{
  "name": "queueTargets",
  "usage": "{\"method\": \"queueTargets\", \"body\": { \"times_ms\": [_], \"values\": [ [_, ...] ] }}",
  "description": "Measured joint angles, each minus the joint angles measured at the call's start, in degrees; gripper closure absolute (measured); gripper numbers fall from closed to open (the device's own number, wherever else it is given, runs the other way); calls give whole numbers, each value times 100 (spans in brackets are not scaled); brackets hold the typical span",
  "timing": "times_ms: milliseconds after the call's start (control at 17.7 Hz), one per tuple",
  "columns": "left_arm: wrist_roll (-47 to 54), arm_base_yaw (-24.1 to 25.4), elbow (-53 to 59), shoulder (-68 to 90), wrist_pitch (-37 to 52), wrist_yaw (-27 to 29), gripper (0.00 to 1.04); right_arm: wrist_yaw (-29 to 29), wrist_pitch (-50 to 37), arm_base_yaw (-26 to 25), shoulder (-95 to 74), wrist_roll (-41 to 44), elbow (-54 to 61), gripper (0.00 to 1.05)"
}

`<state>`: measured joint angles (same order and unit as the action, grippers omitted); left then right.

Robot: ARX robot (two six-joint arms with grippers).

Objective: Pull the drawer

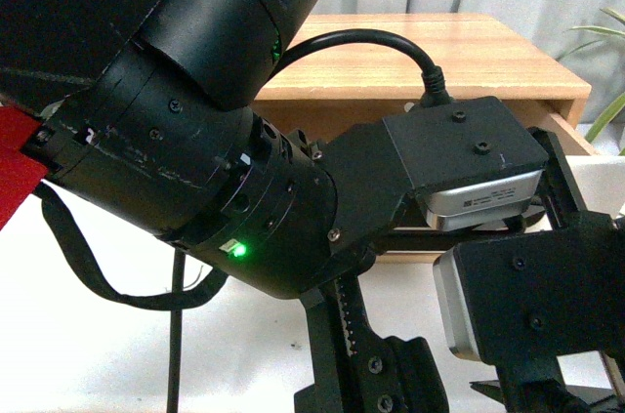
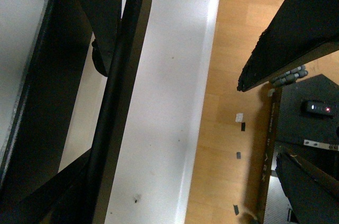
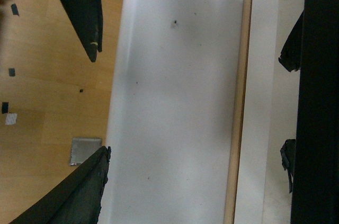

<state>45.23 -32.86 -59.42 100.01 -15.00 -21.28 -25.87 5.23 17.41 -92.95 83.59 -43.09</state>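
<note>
The drawer's long black bar handle (image 2: 121, 81) runs the length of the left wrist view, one bracket (image 2: 100, 54) showing. In the right wrist view the handle (image 3: 318, 102) lies along one edge, beside the drawer's white front (image 3: 265, 102) and a light wood strip (image 3: 238, 102). My left gripper (image 2: 259, 123) is open over the table's edge and the floor, right up at the handle. My right gripper (image 3: 100, 102) is also open and holds nothing, apart from the drawer. In the front view the drawer's wood side (image 1: 566, 128) peeks out behind my arms.
A light wood cabinet (image 1: 439, 52) stands on the white table (image 1: 98, 354). My black left arm (image 1: 195, 140) and the wrist cameras (image 1: 479, 164) block most of the front view. White tabletop (image 3: 175, 102) and wooden floor (image 2: 222, 128) lie under both grippers. A plant (image 1: 610, 110) stands at far right.
</note>
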Motion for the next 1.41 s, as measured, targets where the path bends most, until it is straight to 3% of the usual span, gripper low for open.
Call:
{"method": "queueTargets", "body": {
  "times_ms": [678, 1017, 1413],
  "values": [
    [-350, -17, 407, -367, 310, -90, 7, 59, -219, 107, 195, -63, 280, 6],
    [-501, 46, 376, -623, 468, -103, 7, 323, -772, 212, 221, -175, 313, 6],
    [-765, 72, 431, -1064, 376, -442, 7, 225, -343, 195, 807, -374, 256, 6]
  ]
}}
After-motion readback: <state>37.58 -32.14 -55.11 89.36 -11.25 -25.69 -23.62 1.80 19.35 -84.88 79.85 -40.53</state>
